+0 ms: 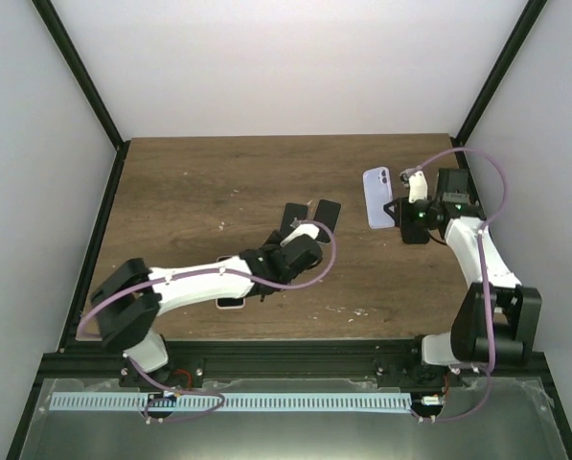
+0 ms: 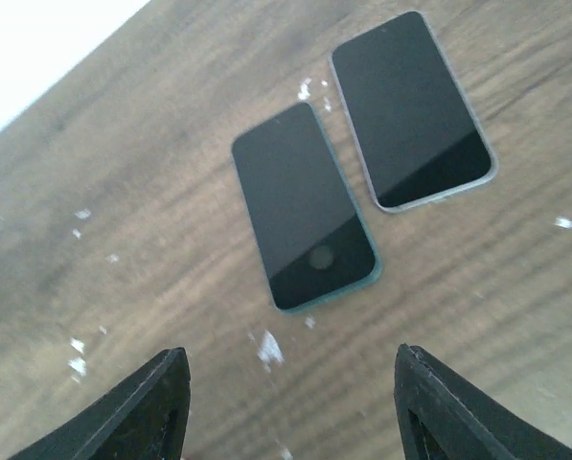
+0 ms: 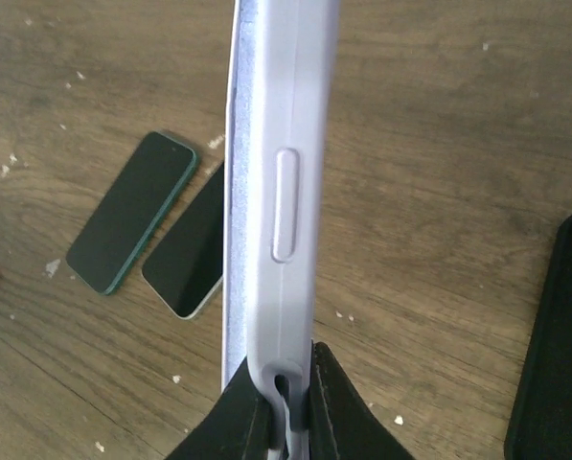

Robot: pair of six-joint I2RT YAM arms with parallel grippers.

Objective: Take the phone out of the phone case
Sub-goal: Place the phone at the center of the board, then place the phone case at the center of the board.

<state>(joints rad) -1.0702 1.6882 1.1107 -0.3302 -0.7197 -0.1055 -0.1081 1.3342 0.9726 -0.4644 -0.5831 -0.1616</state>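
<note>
The lavender phone case is held on edge above the brown wooden table, at its right rear. Its long axis runs across the right gripper, whose jaws are clenched on its long right side. Whether a phone sits inside cannot be told. The left gripper, jaws spread wide, hovers well apart to the left over a green-edged dark phone and a grey-edged dark phone, so it would need to travel right to reach the case's free side.

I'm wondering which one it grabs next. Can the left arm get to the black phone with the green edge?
Probably yes. The left gripper is open just short of the green-edged phone, which lies flat on the table with nothing between them. A flat phone may be hard to pinch, though.
</note>
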